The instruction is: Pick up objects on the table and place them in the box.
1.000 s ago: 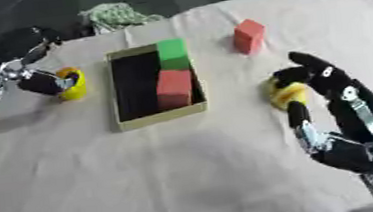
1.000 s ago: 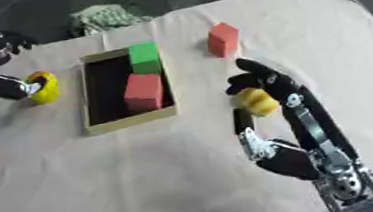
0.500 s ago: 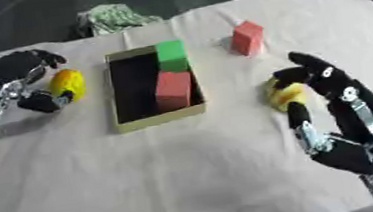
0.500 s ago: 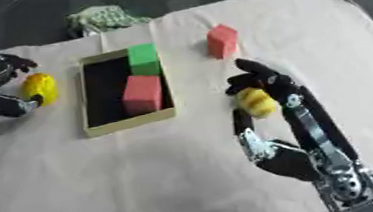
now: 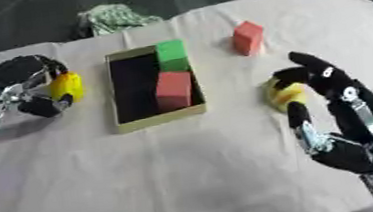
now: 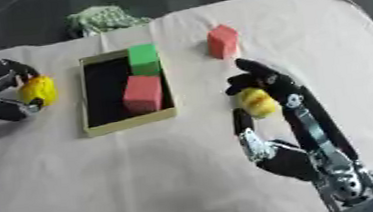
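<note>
My left hand (image 5: 25, 88) has its fingers curled round a yellow object (image 5: 67, 86) near the left edge of the tabletop (image 5: 146, 183), just left of the box (image 5: 131, 124), which already holds a green block (image 5: 170, 55) and a red block (image 5: 174, 89). My right hand (image 5: 340, 110) stands with fingers spread and bent, raised clear of a second yellow object (image 5: 286, 94) to the right of the box. Another red block (image 5: 248, 37) sits toward the far right corner, and a green-white cloth (image 5: 114, 18) lies at the far edge.

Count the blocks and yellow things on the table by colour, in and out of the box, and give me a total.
Red blocks: 2
Green blocks: 1
Yellow things: 2
Total: 5
</note>
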